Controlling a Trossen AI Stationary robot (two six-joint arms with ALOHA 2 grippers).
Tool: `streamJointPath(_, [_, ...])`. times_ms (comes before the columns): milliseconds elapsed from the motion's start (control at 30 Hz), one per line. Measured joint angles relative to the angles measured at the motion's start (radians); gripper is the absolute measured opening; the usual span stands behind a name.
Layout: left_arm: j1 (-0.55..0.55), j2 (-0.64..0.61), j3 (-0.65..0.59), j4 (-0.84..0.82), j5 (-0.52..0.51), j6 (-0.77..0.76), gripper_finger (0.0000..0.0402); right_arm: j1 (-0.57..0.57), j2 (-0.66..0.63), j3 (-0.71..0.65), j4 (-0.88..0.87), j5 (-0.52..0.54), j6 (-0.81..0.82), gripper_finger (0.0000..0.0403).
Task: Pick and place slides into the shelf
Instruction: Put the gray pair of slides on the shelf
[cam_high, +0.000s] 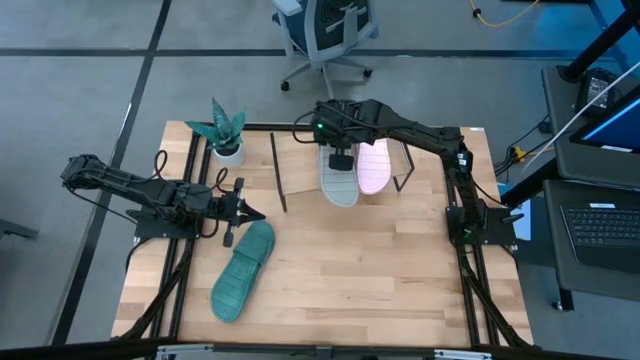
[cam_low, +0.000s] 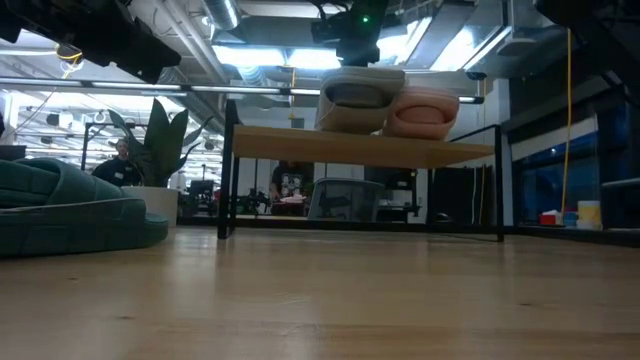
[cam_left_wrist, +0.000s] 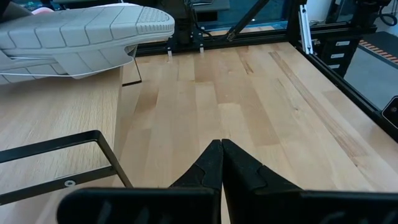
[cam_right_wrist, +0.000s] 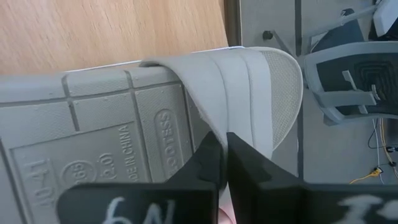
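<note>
The grey slide (cam_high: 338, 180) and the pale pink slide (cam_high: 373, 165) lie side by side, soles down, on the shelf (cam_low: 350, 147), a slanted wooden board on a black wire frame. The grey slide (cam_low: 358, 98) sits left of the pink one (cam_low: 424, 112) in the low view. My right gripper (cam_high: 341, 158) is shut on the edge of the grey slide's strap (cam_right_wrist: 249, 87). The teal slide (cam_high: 243, 270) lies sole down on the tabletop near the left side. My left gripper (cam_high: 240, 211) is shut and hovers just beyond the teal slide's far end, over bare wood (cam_left_wrist: 222, 149). My right gripper comes at the grey slide from above, pointing down, with its shut fingertips (cam_right_wrist: 211, 146) at the edge of the strap (cam_right_wrist: 193, 106) where it meets the footbed. The slide rests on the shelf board.
A potted plant (cam_high: 225, 132) stands at the table's far left corner, beside the shelf's left end. The shelf's black wire legs (cam_high: 280, 185) stand out over the tabletop. Bare wood spreads across the middle and right of the table (cam_high: 400, 270). An office chair (cam_high: 325, 35) stands beyond the far edge.
</note>
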Motion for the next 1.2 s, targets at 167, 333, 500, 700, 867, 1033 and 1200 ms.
streamJointPath(167, [0.000, 0.000, 0.000, 0.000, 0.000, 0.000, 0.0000, 0.000, 0.000, 0.000, 0.001, -0.001, 0.034, 0.0044])
streamJointPath(333, [0.000, 0.000, 0.000, 0.000, 0.000, 0.000, 0.0000, 0.000, 0.000, 0.000, 0.002, -0.001, 0.040, 0.0040])
streamJointPath(500, [0.000, 0.000, 0.000, 0.000, 0.000, -0.001, 0.0000, 0.000, 0.000, 0.000, 0.007, 0.000, 0.040, 0.0039])
streamJointPath(700, [0.000, 0.000, 0.000, 0.000, 0.000, -0.002, 0.0000, 0.000, 0.000, 0.000, 0.008, -0.002, 0.043, 0.0058])
streamJointPath(867, [0.000, 0.000, 0.000, 0.000, 0.000, -0.002, 0.0000, -0.002, 0.000, 0.000, 0.009, -0.055, 0.043, 0.0075])
streamJointPath(1033, [0.000, 0.000, 0.000, 0.000, 0.000, -0.003, 0.0000, -0.002, 0.000, 0.000, 0.008, -0.073, 0.043, 0.0081])
streamJointPath(1200, [0.000, 0.000, 0.000, 0.000, 0.000, -0.005, 0.0000, -0.014, 0.000, 0.000, 0.008, -0.150, 0.041, 0.0081])
